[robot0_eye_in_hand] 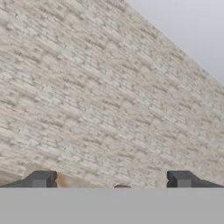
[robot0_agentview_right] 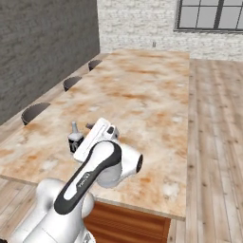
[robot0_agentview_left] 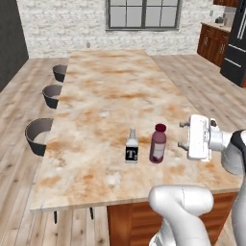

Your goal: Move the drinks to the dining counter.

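Note:
Two drinks stand upright on the dining counter (robot0_agentview_left: 110,91), near its front edge. The black bottle marked "T" (robot0_agentview_left: 131,146) has a clear neck, and the taller maroon bottle (robot0_agentview_left: 158,143) stands just to its right. My gripper (robot0_agentview_left: 181,134) hangs level with the maroon bottle, a short gap to its right, open with nothing between its fingers. In the hand view the fingertips (robot0_eye_in_hand: 41,178) stand wide apart, and the maroon bottle's cap (robot0_eye_in_hand: 122,188) peeks up between them at the bottom. In the right base view the black bottle (robot0_agentview_right: 74,140) shows beside my hand.
Round grey stools (robot0_agentview_left: 41,134) (robot0_agentview_left: 52,94) (robot0_agentview_left: 60,72) line the counter's left side. A brick wall with a window (robot0_agentview_left: 141,13) closes the far end. Wooden cabinets (robot0_agentview_left: 211,41) and a black fridge (robot0_agentview_left: 238,43) stand at the back right. Wood floor runs along the right.

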